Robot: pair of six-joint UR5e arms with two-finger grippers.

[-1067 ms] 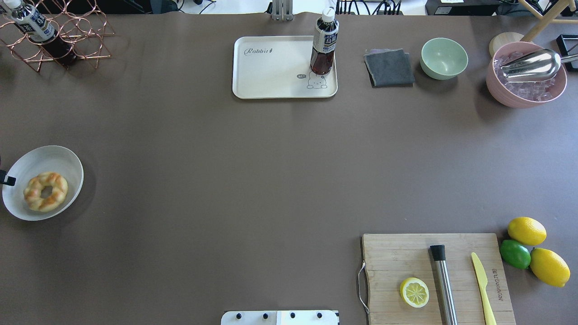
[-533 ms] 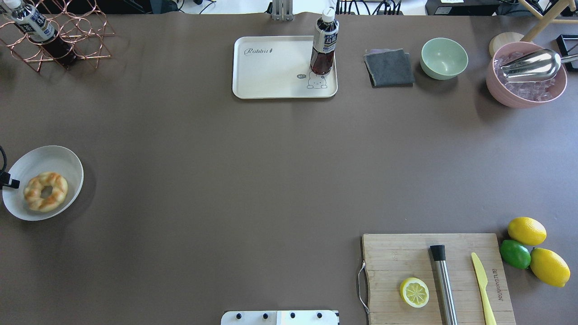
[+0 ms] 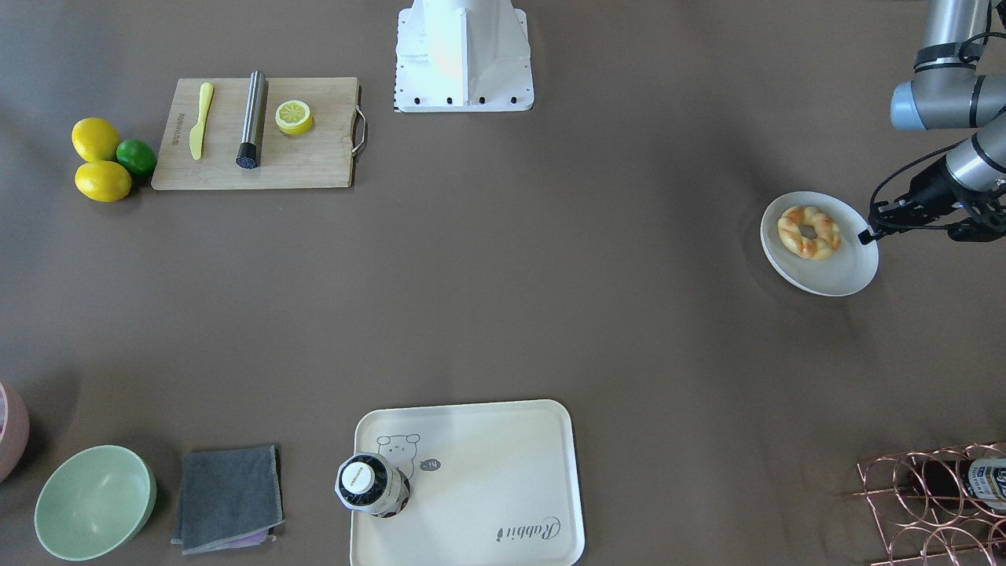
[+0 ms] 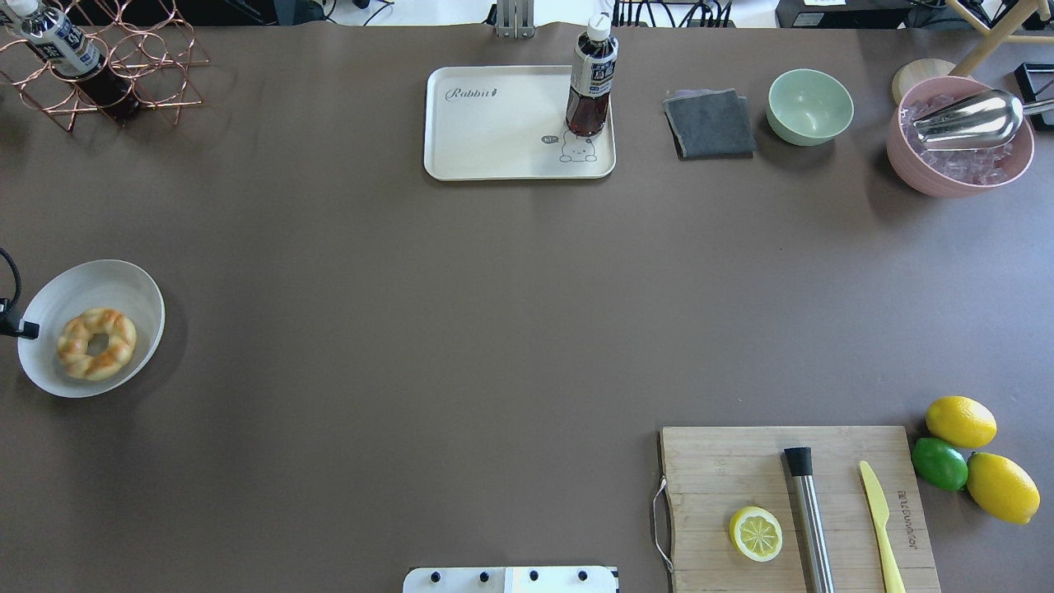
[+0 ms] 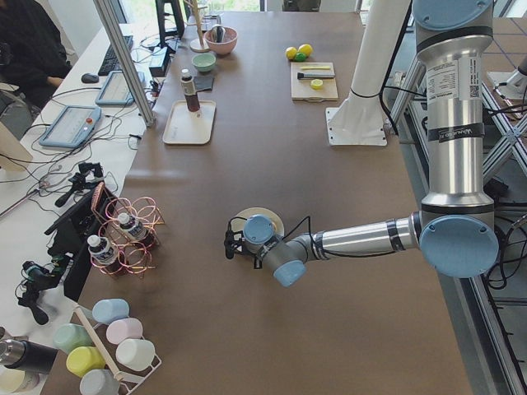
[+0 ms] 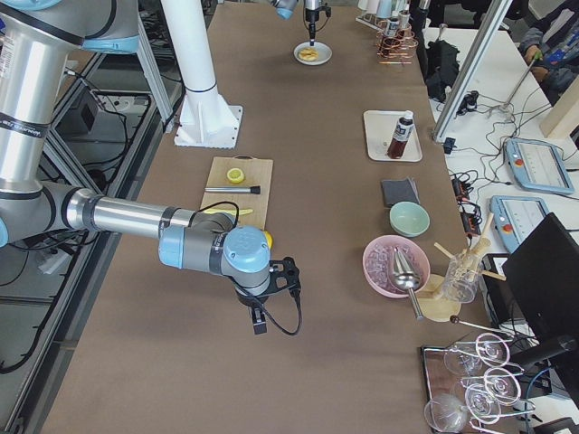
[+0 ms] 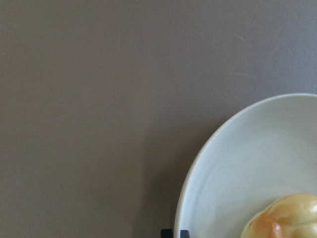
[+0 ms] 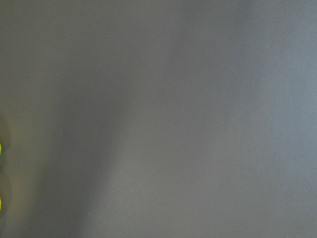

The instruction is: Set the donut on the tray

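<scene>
The donut (image 4: 96, 355), a golden twisted ring, lies on a round white plate (image 4: 90, 284) at the table's left edge. It also shows in the front view (image 3: 809, 232) and at the lower right of the left wrist view (image 7: 285, 218). My left gripper (image 4: 29, 332) is shut, and its tips (image 7: 174, 233) sit at the plate's outer rim (image 7: 198, 163), beside the donut and not on it. The cream tray (image 4: 494, 132) lies far off at the back middle. My right gripper (image 6: 258, 325) hangs over bare table near the cutting board; I cannot tell whether it is open or shut.
A dark drink bottle (image 4: 590, 78) stands on the tray's right part by the bear drawing. A copper wire rack (image 4: 123, 66) is at the back left. A grey cloth (image 4: 710, 123), green bowl (image 4: 810, 105) and pink ice bowl (image 4: 959, 140) are at the back right. A cutting board (image 4: 741, 469) lies near right.
The left gripper tip moved slightly right onto the plate's rim. The plate with the donut slid a little to the right and back.
</scene>
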